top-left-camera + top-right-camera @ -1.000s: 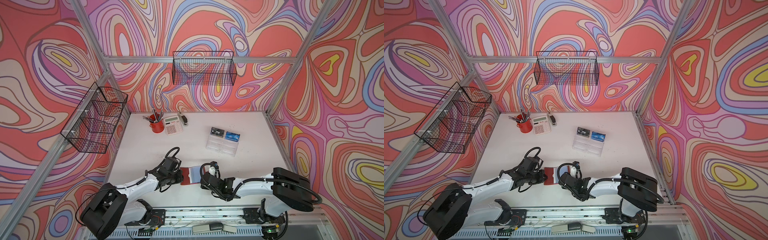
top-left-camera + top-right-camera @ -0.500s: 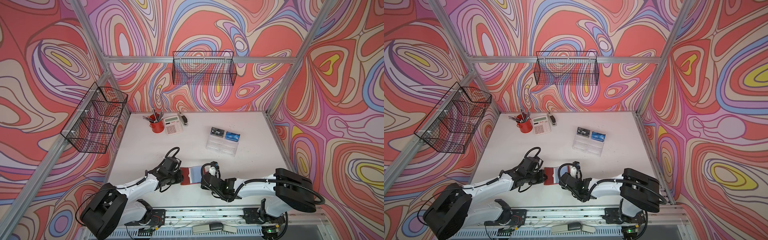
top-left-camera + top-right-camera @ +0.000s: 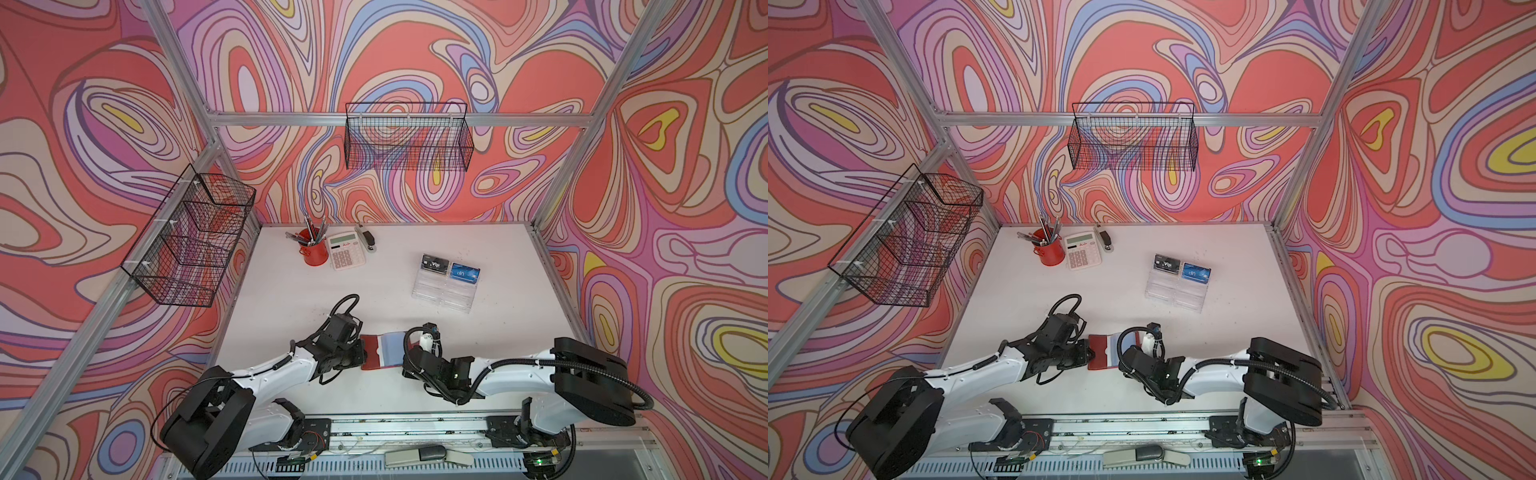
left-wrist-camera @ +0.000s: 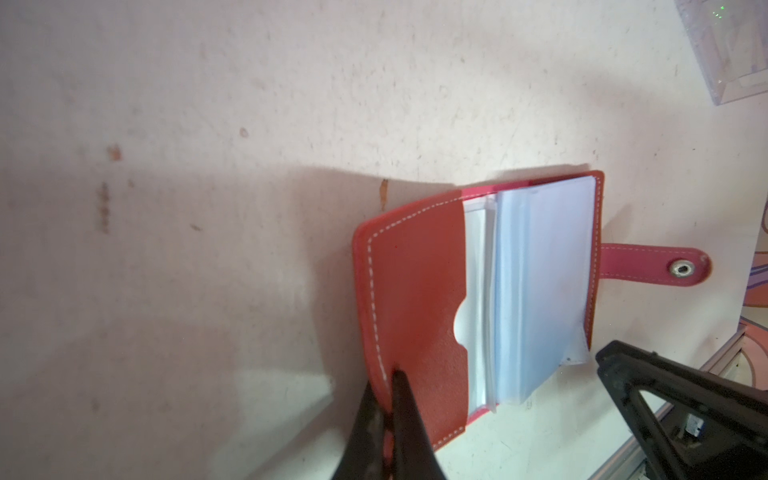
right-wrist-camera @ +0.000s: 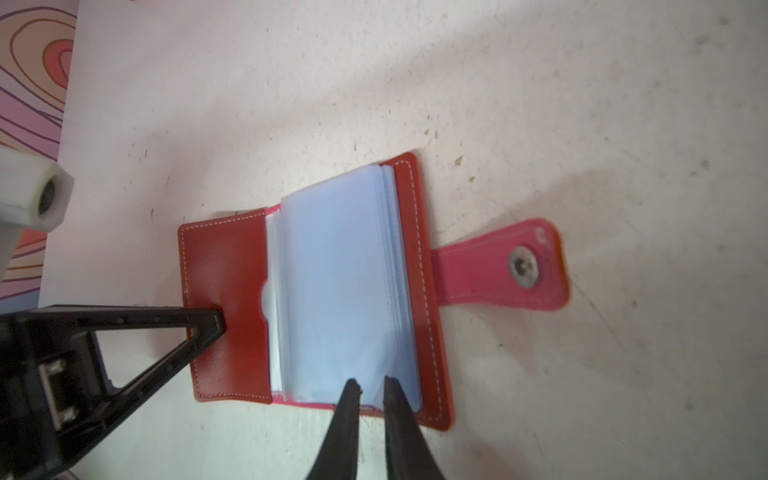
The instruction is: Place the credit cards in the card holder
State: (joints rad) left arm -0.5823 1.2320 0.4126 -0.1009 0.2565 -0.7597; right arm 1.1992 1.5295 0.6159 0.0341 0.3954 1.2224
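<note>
- White desk (image 3: 291, 291): both arms reach in from its front edge.
- Clear acrylic tiered stand (image 3: 442, 293): right of the desk's middle, well apart from the grippers.
- Red card holder (image 3: 376, 351): lies open near the middle of the front edge, snap tab out flat.
- Left gripper (image 4: 388, 376): jaws pinched on the holder's red cover edge.
- Right gripper (image 5: 370, 386): jaws narrow, a lifted clear sleeve (image 5: 332, 270) corner between the tips.
- Black VIP credit card (image 3: 435, 264) and blue credit card (image 3: 465, 273): side by side in the stand's rear tier.

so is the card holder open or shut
Open: the card holder lies spread, clear sleeves exposed, snap strap unfastened.
</note>
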